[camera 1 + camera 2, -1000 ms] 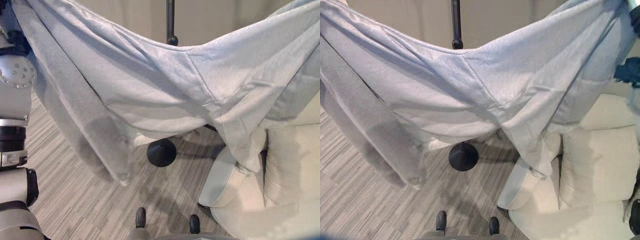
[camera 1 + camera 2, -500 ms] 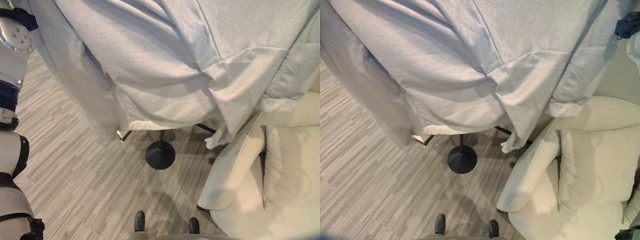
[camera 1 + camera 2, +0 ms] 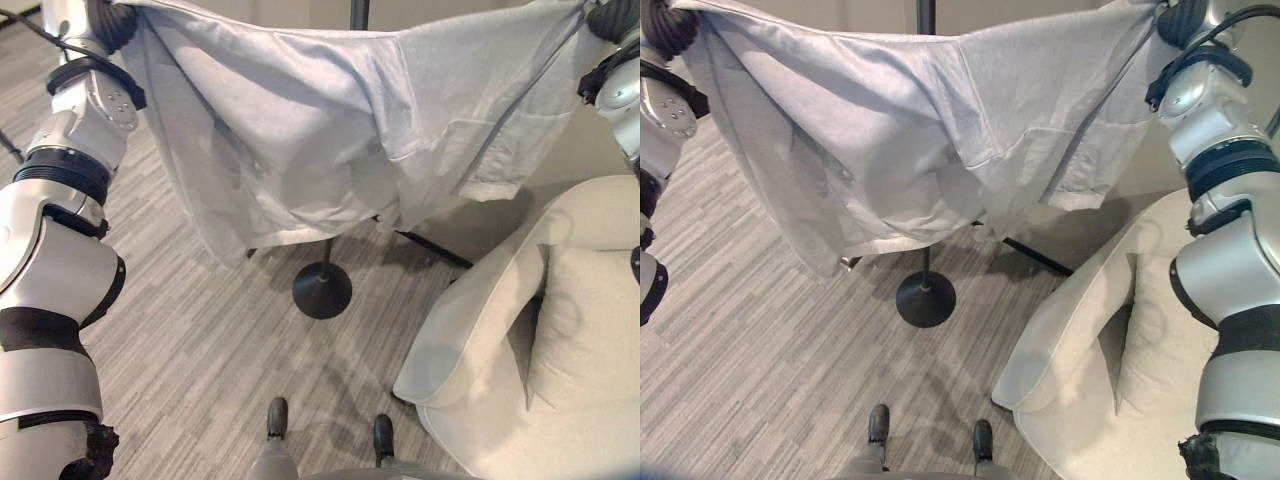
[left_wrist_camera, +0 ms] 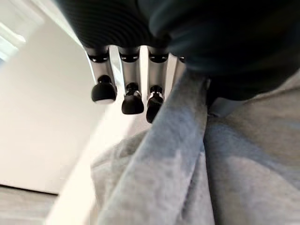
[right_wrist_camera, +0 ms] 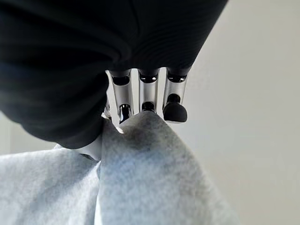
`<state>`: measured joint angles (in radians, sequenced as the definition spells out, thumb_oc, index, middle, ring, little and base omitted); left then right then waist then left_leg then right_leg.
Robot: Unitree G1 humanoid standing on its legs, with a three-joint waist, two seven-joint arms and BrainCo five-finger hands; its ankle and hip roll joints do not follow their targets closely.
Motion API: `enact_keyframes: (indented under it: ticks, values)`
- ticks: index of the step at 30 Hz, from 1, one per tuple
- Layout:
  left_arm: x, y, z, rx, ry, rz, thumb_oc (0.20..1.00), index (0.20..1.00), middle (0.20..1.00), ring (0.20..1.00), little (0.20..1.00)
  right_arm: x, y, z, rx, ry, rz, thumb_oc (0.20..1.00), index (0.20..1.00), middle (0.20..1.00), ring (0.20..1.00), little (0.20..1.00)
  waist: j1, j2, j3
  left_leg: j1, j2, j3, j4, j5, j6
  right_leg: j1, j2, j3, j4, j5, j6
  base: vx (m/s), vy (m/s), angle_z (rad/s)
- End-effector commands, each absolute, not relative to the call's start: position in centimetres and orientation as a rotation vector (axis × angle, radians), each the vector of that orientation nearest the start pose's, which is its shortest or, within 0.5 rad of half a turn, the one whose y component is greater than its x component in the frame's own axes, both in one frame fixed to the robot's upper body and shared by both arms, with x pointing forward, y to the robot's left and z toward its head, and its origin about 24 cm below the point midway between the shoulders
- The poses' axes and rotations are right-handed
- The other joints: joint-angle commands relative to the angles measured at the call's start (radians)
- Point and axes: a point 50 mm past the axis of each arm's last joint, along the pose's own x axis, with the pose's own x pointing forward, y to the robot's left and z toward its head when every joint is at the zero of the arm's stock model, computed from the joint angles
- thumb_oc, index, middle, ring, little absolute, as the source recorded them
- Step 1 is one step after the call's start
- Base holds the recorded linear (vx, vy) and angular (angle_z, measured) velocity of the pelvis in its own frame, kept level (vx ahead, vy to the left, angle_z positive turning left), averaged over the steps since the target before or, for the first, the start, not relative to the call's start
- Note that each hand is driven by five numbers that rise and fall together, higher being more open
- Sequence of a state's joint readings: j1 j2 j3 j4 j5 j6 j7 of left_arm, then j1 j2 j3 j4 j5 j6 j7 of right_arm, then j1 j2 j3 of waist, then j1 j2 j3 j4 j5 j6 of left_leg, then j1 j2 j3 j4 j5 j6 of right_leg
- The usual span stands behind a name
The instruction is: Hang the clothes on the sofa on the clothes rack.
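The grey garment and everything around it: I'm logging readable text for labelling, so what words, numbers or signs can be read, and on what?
None. The grey garment, held up by the left hand and right hand, shows no print; neither do the rack base or sofa.

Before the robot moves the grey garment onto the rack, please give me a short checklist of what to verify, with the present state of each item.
1. Left hand holds the cloth: ok, its fingers are curled on an edge of the grey garment.
2. Right hand holds the cloth: ok, a fold is pinched in its fingers.
3. Garment is off the sofa: ok, it hangs spread between the two raised arms, above the seat.
4. Garment is clear of the floor: ok, its lowest hem hangs above the rack's round base.
5. Rack pole is located: ok, it rises behind the garment's middle.
6. Hook or top of the rack is reachable: cannot tell, it lies beyond the pictures.
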<state>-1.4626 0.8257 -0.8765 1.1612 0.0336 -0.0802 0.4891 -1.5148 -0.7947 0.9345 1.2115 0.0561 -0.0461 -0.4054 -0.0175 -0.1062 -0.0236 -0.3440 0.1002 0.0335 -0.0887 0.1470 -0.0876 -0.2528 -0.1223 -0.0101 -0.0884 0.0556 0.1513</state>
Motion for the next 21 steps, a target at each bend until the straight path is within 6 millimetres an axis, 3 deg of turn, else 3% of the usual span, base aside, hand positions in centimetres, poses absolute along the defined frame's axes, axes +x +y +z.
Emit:
enact_keyframes:
  ticks: [1, 2, 3, 5, 8, 9, 14, 17, 21]
  values:
    - [37.8, 23.6, 40.6, 1.233, -0.708, 0.703, 0.2, 0.2, 0.2, 0.2, 0.2, 38.1, -30.2, 35.6, -1.183, -0.324, -0.766, 0.2, 0.2, 0.2, 0.2, 0.2, 0.04, 0.023, 0.133, 0.056, -0.077, 0.045, 0.001, -0.059, -0.014, 0.012, 0.05, 0.053, 0.001, 0.058, 0.067, -0.03, 0.002, 0.12]
    - [37.9, 23.5, 40.5, 1.234, -0.708, 0.701, 0.2, 0.2, 0.2, 0.2, 0.2, 38.1, -30.2, 35.5, -1.182, -0.322, -0.765, 0.2, 0.2, 0.2, 0.2, 0.2, 0.04, 0.022, 0.13, 0.056, -0.077, 0.044, 0.001, -0.059, -0.014, 0.011, 0.05, 0.053, 0.001, 0.058, 0.067, -0.06, 0.012, 0.12]
    - [38.3, 21.8, 40.2, 1.218, -0.75, 0.647, 0.2, 0.2, 0.2, 0.2, 0.2, 38.4, -30.7, 33.6, -1.169, -0.275, -0.743, 0.2, 0.2, 0.2, 0.2, 0.2, 0.044, 0.028, 0.143, 0.045, -0.081, 0.04, 0.001, -0.059, -0.013, 0.004, 0.049, 0.055, 0.001, 0.057, 0.066, -0.04, 0.014, 0.03]
    - [38.2, 20.8, 40.3, 1.184, -0.798, 0.624, 0.2, 0.2, 0.2, 0.2, 0.2, 38.6, -30.8, 32.2, -1.139, -0.256, -0.73, 0.2, 0.2, 0.2, 0.2, 0.2, 0.046, 0.033, 0.153, 0.041, -0.084, 0.038, 0.001, -0.061, -0.01, 0.0, 0.049, 0.056, 0.001, 0.053, 0.066, -0.02, 0.009, 0.01]
    - [37.3, 20.8, 41.0, 1.088, -0.878, 0.647, 0.2, 0.2, 0.2, 0.2, 0.2, 38.1, -32.0, 30.5, -1.09, -0.246, -0.742, 0.2, 0.2, 0.2, 0.2, 0.2, 0.047, 0.038, 0.16, 0.041, -0.087, 0.036, 0.001, -0.066, -0.006, -0.002, 0.047, 0.057, 0.001, 0.048, 0.064, 0.0, 0.0, 0.0]
    - [36.7, 20.9, 41.6, 1.055, -0.919, 0.673, 0.2, 0.2, 0.2, 0.2, 0.2, 37.9, -32.0, 30.9, -1.067, -0.287, -0.751, 0.2, 0.2, 0.2, 0.2, 0.2, 0.047, 0.039, 0.16, 0.042, -0.088, 0.036, 0.001, -0.068, -0.005, -0.003, 0.046, 0.056, 0.001, 0.046, 0.064, 0.0, 0.0, 0.0]
    - [33.9, 23.1, 43.0, 0.952, -1.039, 0.787, 0.2, 0.2, 0.2, 0.2, 0.2, 35.9, -31.9, 32.3, -1.002, -0.496, -0.762, 0.2, 0.2, 0.2, 0.2, 0.2, 0.034, 0.043, 0.153, 0.057, -0.088, 0.042, 0.001, -0.085, 0.0, 0.005, 0.043, 0.059, 0.001, 0.037, 0.061, 0.01, 0.004, 0.0]
    - [31.3, 26.3, 43.8, 0.89, -1.098, 0.906, 0.2, 0.2, 0.2, 0.2, 0.2, 33.3, -31.2, 33.7, -0.994, -0.716, -0.755, 0.2, 0.2, 0.2, 0.2, 0.2, 0.015, 0.052, 0.142, 0.077, -0.086, 0.051, 0.001, -0.101, 0.004, 0.015, 0.04, 0.061, 0.001, 0.024, 0.062, 0.05, 0.016, -0.02]
    - [28.6, 28.4, 43.1, 0.859, -1.171, 0.959, 0.2, 0.2, 0.2, 0.2, 0.2, 29.4, -32.1, 32.4, -0.982, -0.845, -0.777, 0.2, 0.2, 0.2, 0.2, 0.2, -0.002, 0.058, 0.114, 0.116, -0.083, 0.055, 0.001, -0.121, 0.009, 0.048, 0.034, 0.054, 0.001, 0.009, 0.062, 0.07, 0.01, -0.01]
